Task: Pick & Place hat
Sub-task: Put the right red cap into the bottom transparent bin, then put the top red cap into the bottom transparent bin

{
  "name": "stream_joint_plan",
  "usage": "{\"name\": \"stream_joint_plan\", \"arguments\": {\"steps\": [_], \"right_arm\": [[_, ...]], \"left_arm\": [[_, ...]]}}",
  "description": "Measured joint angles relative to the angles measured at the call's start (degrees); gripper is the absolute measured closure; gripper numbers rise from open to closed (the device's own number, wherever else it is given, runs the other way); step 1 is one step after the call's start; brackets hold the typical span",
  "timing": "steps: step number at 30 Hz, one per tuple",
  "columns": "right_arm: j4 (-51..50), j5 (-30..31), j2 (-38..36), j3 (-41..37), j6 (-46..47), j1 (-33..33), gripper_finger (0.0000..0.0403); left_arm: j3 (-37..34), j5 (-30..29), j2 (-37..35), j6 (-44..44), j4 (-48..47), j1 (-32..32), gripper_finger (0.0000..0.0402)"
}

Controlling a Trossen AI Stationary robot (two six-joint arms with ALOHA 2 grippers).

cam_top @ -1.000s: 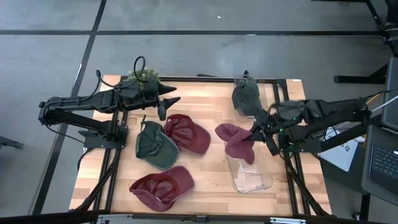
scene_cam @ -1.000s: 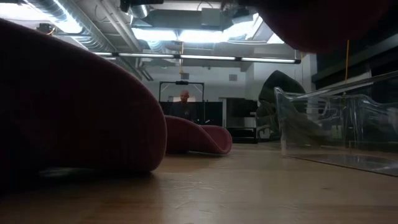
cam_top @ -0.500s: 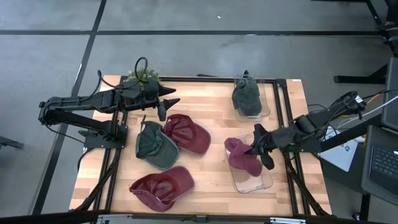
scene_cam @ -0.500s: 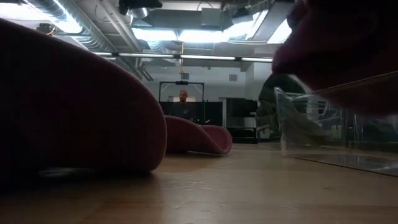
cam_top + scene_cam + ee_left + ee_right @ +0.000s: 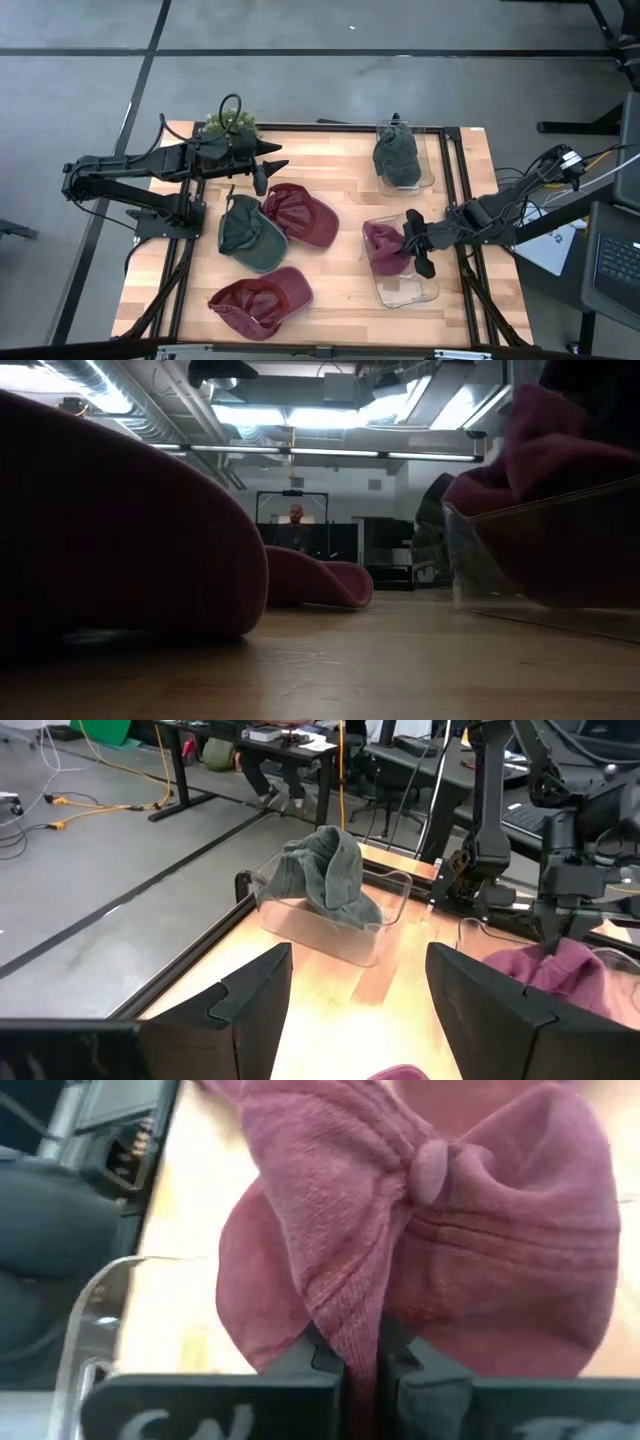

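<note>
The maroon hat point(image 5: 385, 247), soft ribbed corduroy crumpled into folds with a fabric button on its crown, sits bunched in the mouth of the clear plastic bin point(image 5: 420, 292) at about four o'clock on the wooden tabletop point(image 5: 340, 175), pinched in the closed jaws of the right gripper point(image 5: 412, 244). Released now, the floppy cloth could drape over the bin's thin rigid rim and slide out, or snag on the jaws as they lift. The left gripper point(image 5: 268, 164) waits at ten o'clock, jaws wide apart and empty, near the green hat point(image 5: 243, 231), also limp cloth.
</note>
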Motion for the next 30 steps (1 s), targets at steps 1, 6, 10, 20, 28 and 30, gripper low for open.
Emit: {"name": "stream_joint_plan", "arguments": {"steps": [1, 6, 10, 20, 28, 30], "right_arm": [[1.05, -1.02, 0.00, -0.40, 0.45, 0.00, 0.0391], [5.17, -5.17, 0.00, -1.00, 1.36, 0.00, 0.0384], [8.55, -5.33, 0.00, -1.00, 2.92, 0.00, 0.0373], [4.65, -7.71, 0.11, -1.00, 12.31, -0.04, 0.0305], [4.35, -10.99, -0.04, -0.16, 15.06, -0.77, 0.0190], [3.58, -12.76, -0.06, 2.07, 15.31, -1.43, 0.0173]], "left_arm": [[0.00, 0.00, 0.00, 0.01, 0.00, 0.00, 0.0176], [0.00, 0.00, 0.00, 0.03, -0.02, 0.00, 0.0176], [0.00, -0.02, 0.00, 0.08, -0.08, 0.00, 0.0176], [0.00, -0.03, 0.00, 0.01, -3.42, 0.00, 0.0176], [0.00, -0.02, 0.00, 0.01, -4.03, 0.00, 0.0176], [0.00, -0.04, 0.00, 0.03, -4.15, 0.00, 0.0176]]}}
